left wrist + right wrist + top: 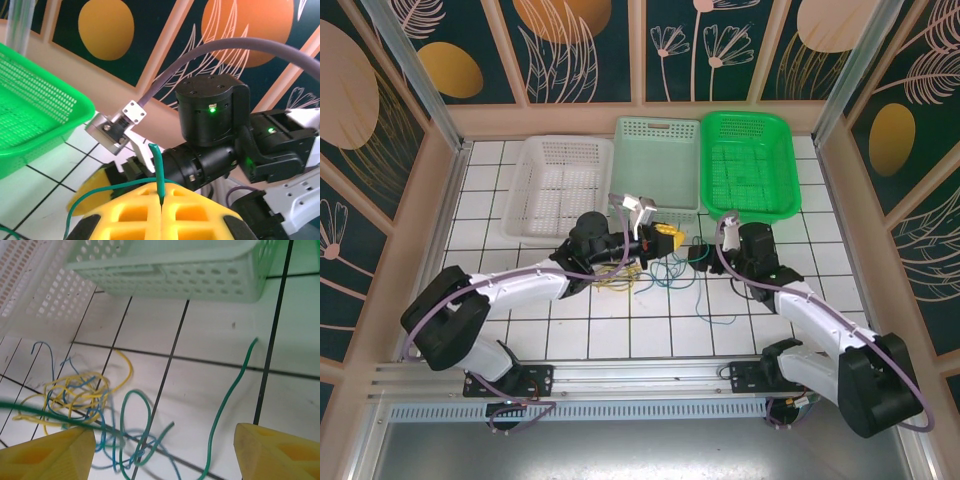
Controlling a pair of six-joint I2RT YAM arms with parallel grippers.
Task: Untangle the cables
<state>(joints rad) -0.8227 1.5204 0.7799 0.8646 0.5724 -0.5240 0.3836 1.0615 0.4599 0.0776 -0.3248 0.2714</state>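
Observation:
The cables lie tangled on the white tiles: a yellow bundle (pixel 618 272) (pixel 75 390), blue strands (pixel 102 427) woven through it, and a green cable (pixel 697 298) (pixel 227 400) trailing to the right. My left gripper (pixel 665 236) (pixel 161 199) is shut, and the end of a green cable (pixel 159 167) is pinched between its yellow fingertips and sticks up out of them. My right gripper (pixel 700 252) (pixel 165 460) hangs open well above the tiles, to the right of the tangle. Its yellow fingers (pixel 280 452) stand wide apart, with green loops (pixel 135 420) on the floor below them.
Three baskets stand along the back: white (pixel 555 185) (pixel 30 285), pale green (pixel 655 165) (pixel 170 265) and bright green (pixel 750 165) (pixel 30 115). The right arm's black wrist (pixel 212 115) is close in front of my left gripper. Walls enclose the tiled floor.

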